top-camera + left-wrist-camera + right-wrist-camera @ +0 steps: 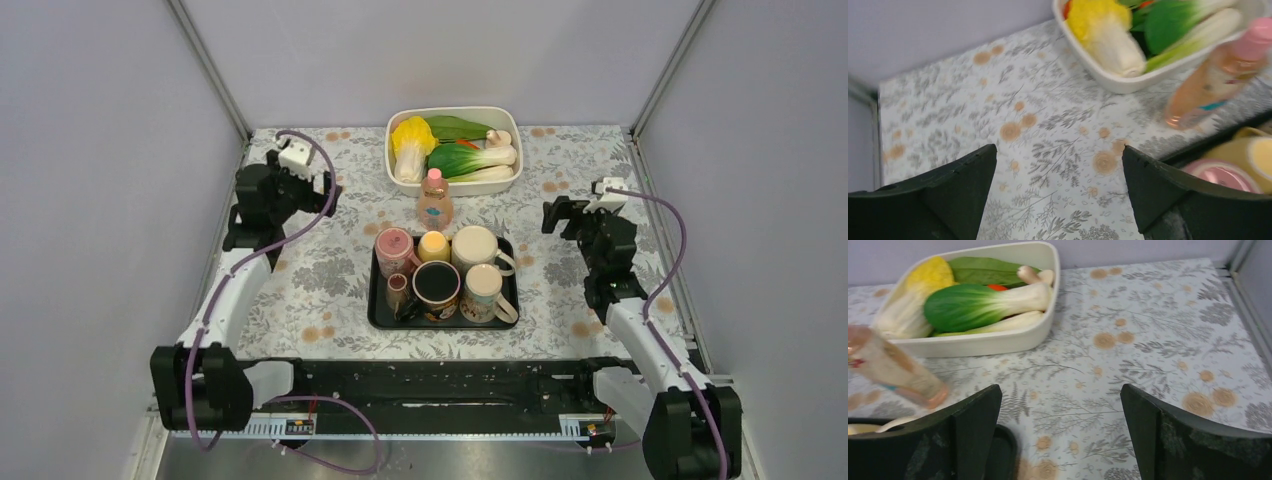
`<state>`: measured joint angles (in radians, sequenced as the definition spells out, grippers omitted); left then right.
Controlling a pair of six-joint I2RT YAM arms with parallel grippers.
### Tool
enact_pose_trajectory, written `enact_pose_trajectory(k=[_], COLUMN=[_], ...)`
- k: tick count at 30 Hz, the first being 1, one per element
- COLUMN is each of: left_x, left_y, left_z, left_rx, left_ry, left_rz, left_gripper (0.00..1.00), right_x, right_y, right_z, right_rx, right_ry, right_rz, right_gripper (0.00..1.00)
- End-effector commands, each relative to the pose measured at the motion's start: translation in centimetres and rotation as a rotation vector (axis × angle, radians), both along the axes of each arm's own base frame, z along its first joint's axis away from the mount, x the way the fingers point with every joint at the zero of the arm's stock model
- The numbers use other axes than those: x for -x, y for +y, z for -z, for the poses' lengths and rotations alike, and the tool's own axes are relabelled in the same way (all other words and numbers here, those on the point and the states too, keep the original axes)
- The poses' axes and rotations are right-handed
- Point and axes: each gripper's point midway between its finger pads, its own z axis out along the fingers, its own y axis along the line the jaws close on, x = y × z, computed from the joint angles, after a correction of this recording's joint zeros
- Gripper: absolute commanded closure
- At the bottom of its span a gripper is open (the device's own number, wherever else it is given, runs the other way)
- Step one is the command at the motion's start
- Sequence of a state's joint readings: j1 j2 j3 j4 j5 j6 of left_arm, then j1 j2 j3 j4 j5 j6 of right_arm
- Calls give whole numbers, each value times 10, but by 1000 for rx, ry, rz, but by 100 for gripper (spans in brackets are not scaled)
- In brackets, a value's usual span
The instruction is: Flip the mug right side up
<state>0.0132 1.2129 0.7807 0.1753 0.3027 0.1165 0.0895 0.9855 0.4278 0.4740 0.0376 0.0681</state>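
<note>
A black tray in the middle of the table holds several cups. A cream mug at its back right shows a flat pale top, handle to the right. A patterned mug stands in front of it, and a dark mug to that one's left. I cannot tell which mug is upside down. My left gripper is open and empty, above the table left of the tray; it also shows in the left wrist view. My right gripper is open and empty, right of the tray, and shows in the right wrist view.
A white bowl of toy vegetables sits at the back centre. A pink-capped bottle stands between the bowl and the tray. A pink cup, a yellow item and a small pink cup share the tray. Grey walls enclose the table.
</note>
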Motion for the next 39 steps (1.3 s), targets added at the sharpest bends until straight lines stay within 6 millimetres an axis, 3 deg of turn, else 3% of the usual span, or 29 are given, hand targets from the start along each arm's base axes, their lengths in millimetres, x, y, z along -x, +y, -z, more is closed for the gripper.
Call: enact_pose_trajectory(k=[1, 4, 6, 8, 10, 14, 19, 25, 34, 39], left_x=[105, 180, 221, 244, 254, 260, 252, 236, 239, 250], left_y=[-78, -117, -133, -142, -155, -177, -195, -203, -221, -221], left_z=[-6, 4, 17, 33, 46, 69, 92, 96, 110, 116], left_rx=[-145, -271, -363, -449, -490, -517, -472, -430, -405, -391], left_ry=[257, 351, 393, 420, 421, 426, 461, 417, 458, 491], left_rz=[497, 752, 882, 934, 959, 988, 929, 850, 908, 955], left_gripper=[2, 5, 11, 17, 19, 34, 39, 43, 44, 51], right_x=[27, 40, 44, 47, 48, 48, 47, 48, 46, 46], right_y=[45, 52, 55, 57, 59, 60, 59, 54, 52, 52], right_z=[-9, -18, -24, -25, -24, -20, -17, -15, -14, -11], right_rx=[-88, -114, -129, -143, -150, -152, -145, -128, -117, -118], right_ry=[160, 153, 116, 92, 93, 114, 118, 106, 108, 109], right_rz=[-248, -283, -300, -313, -323, -320, -314, -295, -285, -286], right_gripper=[1, 1, 1, 1, 1, 1, 1, 1, 1, 1])
